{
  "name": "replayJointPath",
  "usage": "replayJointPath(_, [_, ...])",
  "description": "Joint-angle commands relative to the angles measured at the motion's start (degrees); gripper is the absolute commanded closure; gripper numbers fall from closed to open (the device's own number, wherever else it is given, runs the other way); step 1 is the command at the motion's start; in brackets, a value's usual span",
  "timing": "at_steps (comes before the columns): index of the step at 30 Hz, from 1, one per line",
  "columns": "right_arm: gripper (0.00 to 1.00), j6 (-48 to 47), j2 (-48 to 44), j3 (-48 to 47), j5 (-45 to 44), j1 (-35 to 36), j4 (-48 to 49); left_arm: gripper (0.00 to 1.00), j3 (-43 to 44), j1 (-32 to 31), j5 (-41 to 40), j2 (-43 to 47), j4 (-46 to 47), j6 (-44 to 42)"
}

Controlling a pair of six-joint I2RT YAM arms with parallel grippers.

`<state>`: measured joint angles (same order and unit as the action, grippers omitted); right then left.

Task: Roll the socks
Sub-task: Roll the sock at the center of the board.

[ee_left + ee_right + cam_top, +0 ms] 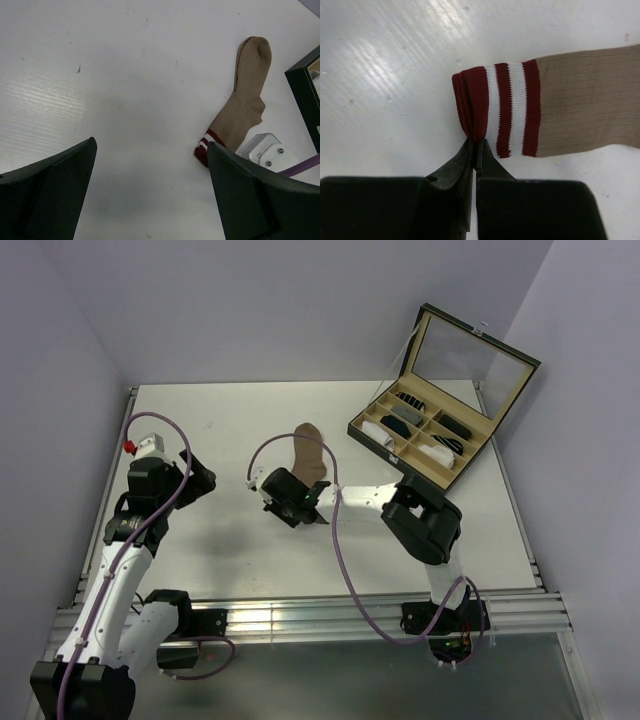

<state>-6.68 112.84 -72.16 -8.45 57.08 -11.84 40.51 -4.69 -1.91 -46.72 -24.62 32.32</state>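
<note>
Well, the tan sock (310,448) lies flat on the white worktop (230,550) near the middle of the overhead view, toe toward the top of the frame and cuff toward the bottom. In the right wrist view it stretches in from the right edge, and its dark red cuff with two white stripes sits at the centre. The right claw (474,144) comes up from the bottom of that frame, clenched tight. Its tips meet on the lower corner of the cuff's red edge, where the fabric looks nipped between them.

The left claw (151,145) is released and grasps nothing. Its two dark fingers (60,190) are spread wide at the bottom corners of the left wrist view, with bare worktop between them. The sock shows at the upper right of that view, its cuff end partly hidden behind the finger at the lower right. Seen from overhead, this claw hangs over the left side of the worktop, well apart from the sock.

At the upper right of the overhead view a dark case (400,456) stands open, its lid (470,350) tilted up, with small sock rolls (408,400) in its compartments
</note>
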Motion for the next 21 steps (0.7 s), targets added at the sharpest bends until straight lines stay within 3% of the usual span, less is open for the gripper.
replayJointPath(1, [1.00,5.9,-0.5,-2.1,8.1,0.1,-1.3,0.03,-0.4,-0.1,3.4,0.0,1.9,3.1])
replayJointPath(13, [1.00,21.3,1.5,-6.1,29.2,-6.4,1.5,0.06,-8.3,-9.4,2.2,-0.3,8.6,14.7])
replayJointPath(14, [1.00,22.2,1.9,-6.0,32.6,-7.1,2.3,0.06,-9.0,-10.2,-0.9,-0.3,9.2,15.5])
replayJointPath(21, [1.00,29.0,5.5,-4.1,44.7,-12.6,7.6,0.18,-16.2,-14.0,-2.1,0.0,18.4,20.6])
